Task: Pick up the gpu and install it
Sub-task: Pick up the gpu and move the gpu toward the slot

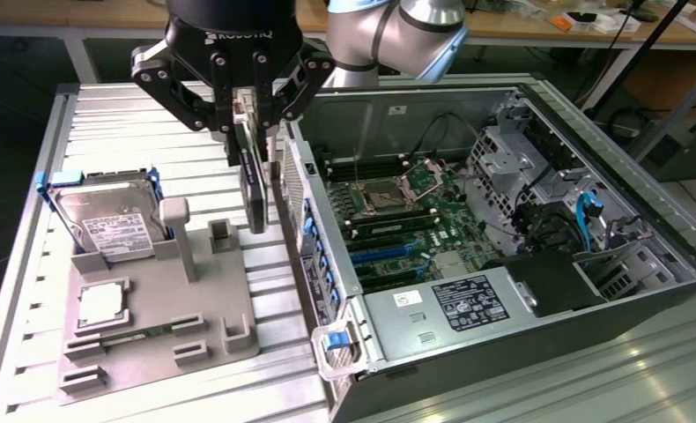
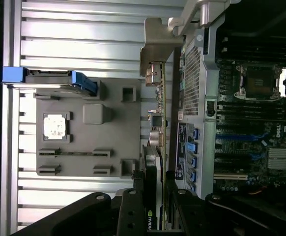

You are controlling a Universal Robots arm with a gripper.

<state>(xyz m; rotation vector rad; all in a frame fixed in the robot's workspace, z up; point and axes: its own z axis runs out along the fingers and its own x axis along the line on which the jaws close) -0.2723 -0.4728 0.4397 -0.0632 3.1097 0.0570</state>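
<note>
gpu hangs upright and edge-down, clamped between the gripper fingers, over the grey fixture just beside the open case, probably so its edge can drop into a motherboard slot.

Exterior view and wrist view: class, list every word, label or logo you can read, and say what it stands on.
"ROBOTIQ": white letters on the black body of the tool, which grips the gpu.
Hard drive's white label: print too small to read.
Power supply's label: too small to read.
Green logo on the gpu's edge, wrist view: no letters readable.
</note>
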